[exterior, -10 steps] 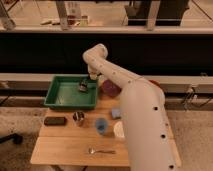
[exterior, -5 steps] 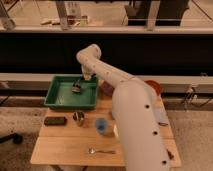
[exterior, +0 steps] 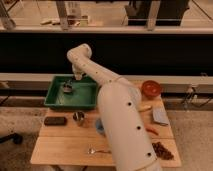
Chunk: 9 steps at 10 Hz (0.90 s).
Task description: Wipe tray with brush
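The green tray (exterior: 86,101) sits at the back left of the wooden table. The small dark brush (exterior: 66,89) is inside the tray, near its back left part, with its head down by the tray floor. My gripper (exterior: 75,80) hangs over the tray's back side, just above and to the right of the brush and right at its upper end. My white arm (exterior: 122,120) reaches up from the front and bends down to the tray.
A black block (exterior: 55,120) and a metal cup (exterior: 78,118) lie in front of the tray. A spoon (exterior: 97,150) lies near the table's front edge. A red bowl (exterior: 151,89), a grey pad (exterior: 160,116) and brown bits (exterior: 161,150) are on the right.
My gripper and the brush have moved left across the tray, from its middle toward its left part. The arm has swung left with them.
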Each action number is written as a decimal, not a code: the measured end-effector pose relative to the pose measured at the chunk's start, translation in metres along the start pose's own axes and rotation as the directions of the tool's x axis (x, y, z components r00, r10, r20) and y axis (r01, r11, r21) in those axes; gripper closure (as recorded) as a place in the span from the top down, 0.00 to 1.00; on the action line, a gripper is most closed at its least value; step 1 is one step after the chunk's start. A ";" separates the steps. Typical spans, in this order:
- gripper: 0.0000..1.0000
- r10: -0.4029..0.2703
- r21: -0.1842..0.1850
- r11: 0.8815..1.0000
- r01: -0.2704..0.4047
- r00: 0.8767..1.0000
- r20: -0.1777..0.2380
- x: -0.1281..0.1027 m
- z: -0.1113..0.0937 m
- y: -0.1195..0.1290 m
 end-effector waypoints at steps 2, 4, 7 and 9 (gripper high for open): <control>0.00 -0.013 0.001 1.000 0.013 1.000 0.015 -0.010 0.003 -0.005; 0.00 -0.023 -0.004 1.000 0.023 0.999 0.029 -0.017 0.004 -0.003; 0.00 -0.034 -0.014 0.999 0.034 0.999 0.043 -0.019 -0.007 0.021; 0.00 -0.039 -0.019 0.999 0.040 0.998 0.050 -0.018 -0.023 0.045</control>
